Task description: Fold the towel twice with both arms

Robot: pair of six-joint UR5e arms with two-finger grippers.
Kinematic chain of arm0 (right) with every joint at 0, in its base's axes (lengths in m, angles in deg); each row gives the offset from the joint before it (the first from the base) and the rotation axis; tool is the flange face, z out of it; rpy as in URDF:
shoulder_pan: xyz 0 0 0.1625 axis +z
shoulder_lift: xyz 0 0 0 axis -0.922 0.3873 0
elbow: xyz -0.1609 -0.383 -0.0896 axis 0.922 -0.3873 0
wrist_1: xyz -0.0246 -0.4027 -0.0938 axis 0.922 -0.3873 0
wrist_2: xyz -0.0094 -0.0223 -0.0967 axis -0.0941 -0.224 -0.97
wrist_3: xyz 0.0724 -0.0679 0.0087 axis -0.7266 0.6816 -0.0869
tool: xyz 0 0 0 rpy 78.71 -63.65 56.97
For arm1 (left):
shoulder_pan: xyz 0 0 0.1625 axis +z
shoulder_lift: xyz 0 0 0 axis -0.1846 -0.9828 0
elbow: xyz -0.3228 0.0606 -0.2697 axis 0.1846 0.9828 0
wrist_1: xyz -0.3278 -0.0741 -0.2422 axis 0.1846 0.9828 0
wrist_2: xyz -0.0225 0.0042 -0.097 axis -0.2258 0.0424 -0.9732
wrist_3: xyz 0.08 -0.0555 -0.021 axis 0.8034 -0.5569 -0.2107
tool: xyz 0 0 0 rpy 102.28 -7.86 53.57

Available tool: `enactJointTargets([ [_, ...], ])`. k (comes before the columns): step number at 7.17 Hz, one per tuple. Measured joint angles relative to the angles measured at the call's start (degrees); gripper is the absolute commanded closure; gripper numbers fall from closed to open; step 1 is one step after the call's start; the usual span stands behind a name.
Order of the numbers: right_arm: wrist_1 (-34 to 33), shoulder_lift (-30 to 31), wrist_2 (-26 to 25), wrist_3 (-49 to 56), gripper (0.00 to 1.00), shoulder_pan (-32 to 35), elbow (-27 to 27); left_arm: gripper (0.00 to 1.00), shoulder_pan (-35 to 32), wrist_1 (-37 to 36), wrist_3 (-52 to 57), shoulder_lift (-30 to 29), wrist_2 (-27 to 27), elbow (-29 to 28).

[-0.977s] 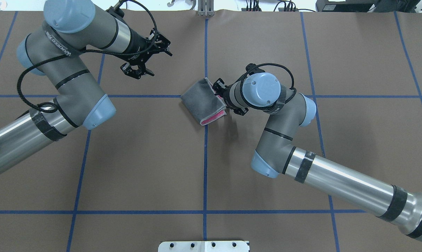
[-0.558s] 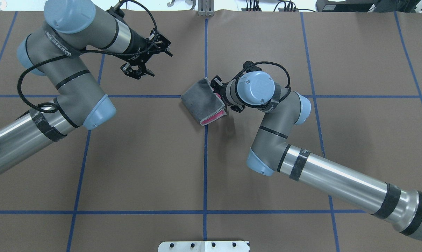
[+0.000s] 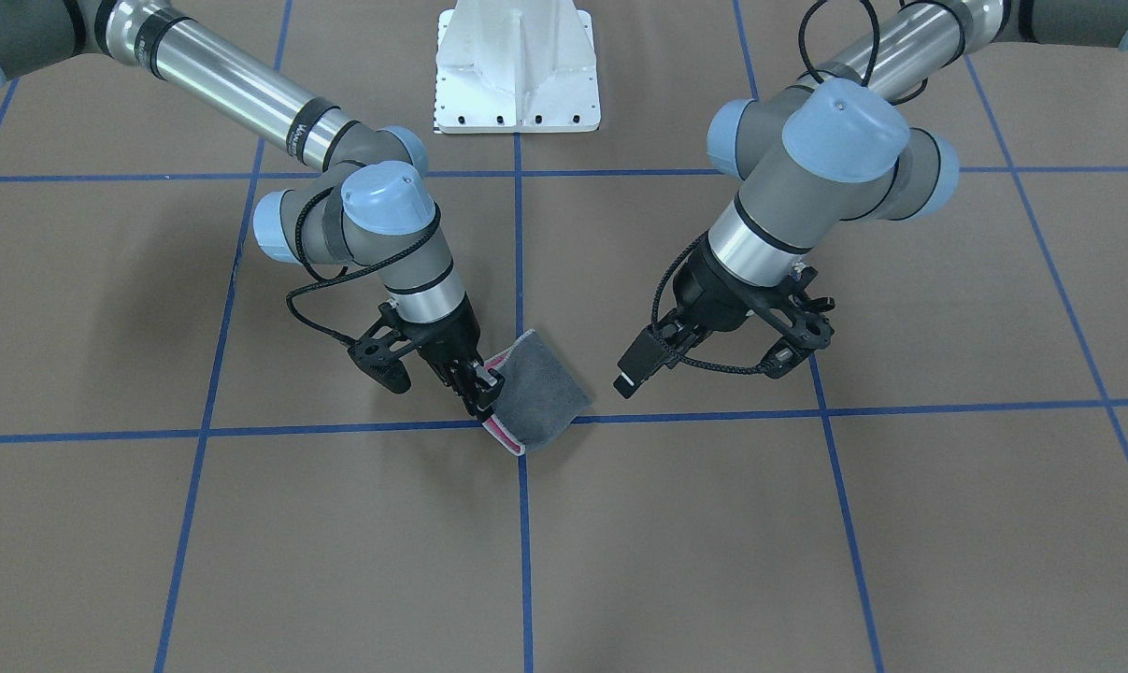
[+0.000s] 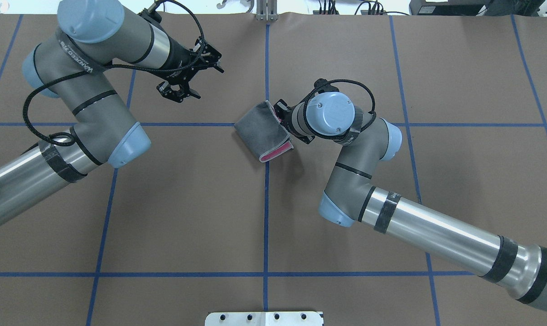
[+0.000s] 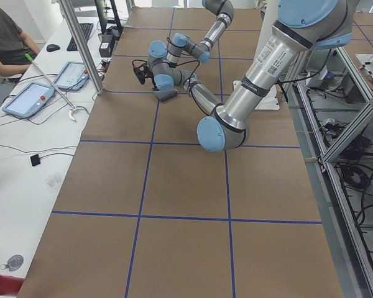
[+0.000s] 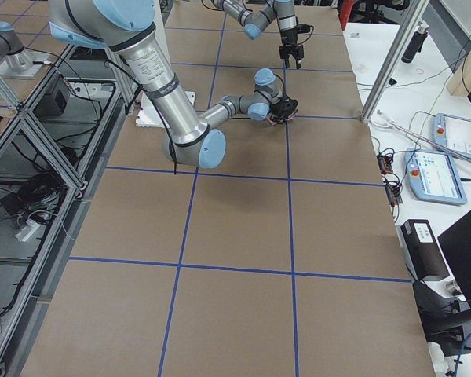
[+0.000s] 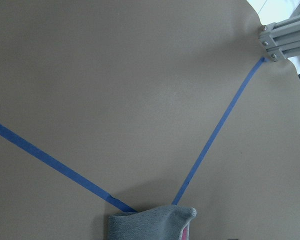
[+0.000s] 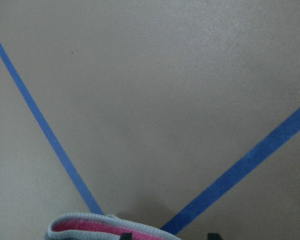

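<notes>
Brown table cover [image 4: 187, 203] w/ blue tape grid [image 4: 266, 217]; white side desk [image 5: 25, 155].

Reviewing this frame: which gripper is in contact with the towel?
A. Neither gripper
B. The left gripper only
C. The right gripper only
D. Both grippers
C. In the front-facing view the right gripper sits at the pink-edged side of the folded towel, its fingers at the cloth, while the left gripper hangs off to the side, well clear of it, with bare table between them.
</notes>
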Motion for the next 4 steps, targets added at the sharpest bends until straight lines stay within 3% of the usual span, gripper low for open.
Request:
enactJointTargets([
  [4, -0.48, 0.21, 0.33, -0.32, 1.00, 0.33, 2.31, 0.15, 0.12, -0.07, 0.00, -0.20, 0.16, -0.27],
])
